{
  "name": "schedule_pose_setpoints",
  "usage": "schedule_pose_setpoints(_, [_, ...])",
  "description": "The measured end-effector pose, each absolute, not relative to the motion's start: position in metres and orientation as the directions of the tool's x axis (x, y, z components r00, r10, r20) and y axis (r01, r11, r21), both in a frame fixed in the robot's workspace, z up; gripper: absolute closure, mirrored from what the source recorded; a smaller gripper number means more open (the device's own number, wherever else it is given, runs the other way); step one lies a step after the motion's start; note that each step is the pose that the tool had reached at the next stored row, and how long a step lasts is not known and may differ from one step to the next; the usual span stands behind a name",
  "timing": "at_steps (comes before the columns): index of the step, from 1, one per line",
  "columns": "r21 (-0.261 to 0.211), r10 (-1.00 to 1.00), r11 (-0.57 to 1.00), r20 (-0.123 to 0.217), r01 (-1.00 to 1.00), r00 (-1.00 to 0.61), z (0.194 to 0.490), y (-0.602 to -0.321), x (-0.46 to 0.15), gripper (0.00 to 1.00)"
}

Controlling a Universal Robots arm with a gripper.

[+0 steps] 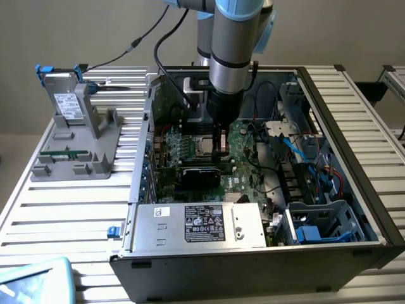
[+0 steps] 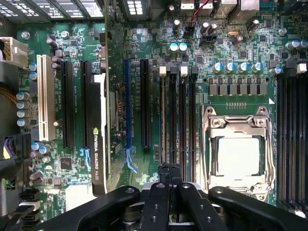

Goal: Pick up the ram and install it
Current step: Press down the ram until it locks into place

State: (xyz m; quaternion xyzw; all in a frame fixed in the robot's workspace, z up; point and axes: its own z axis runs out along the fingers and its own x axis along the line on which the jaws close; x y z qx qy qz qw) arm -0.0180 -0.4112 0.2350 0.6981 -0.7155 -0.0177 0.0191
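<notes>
My gripper (image 1: pixel 221 149) reaches down into the open computer case (image 1: pixel 354 145), over the motherboard (image 1: pixel 190 149) beside the CPU socket (image 1: pixel 202 147). In the wrist view its fingertips (image 2: pixel 166 174) are pressed together, gripper (image 2: pixel 170 169) shut, directly above the row of black memory slots (image 2: pixel 178 115) next to the CPU socket (image 2: pixel 238 154). I can make out nothing between the fingers. A long thin green board that looks like the ram (image 1: pixel 63 152) lies flat on the grey holder (image 1: pixel 76 149) outside the case, at the exterior view's left, far from the gripper.
A grey boxy drive (image 1: pixel 63 95) with blue tabs stands upright on the holder. Inside the case are a black graphics card (image 2: pixel 98 134), the power supply (image 1: pixel 199 225), blue cables (image 1: pixel 304 149) and a drive cage (image 1: pixel 326 225). The case walls close in around the arm.
</notes>
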Motion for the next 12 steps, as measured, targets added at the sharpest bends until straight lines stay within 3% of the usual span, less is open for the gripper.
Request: schedule_pose_setpoints(12, [0.052, -1.0, 0.025, 0.003, -0.998, -0.025, 0.2351, -0.4113, -0.0137, 0.89])
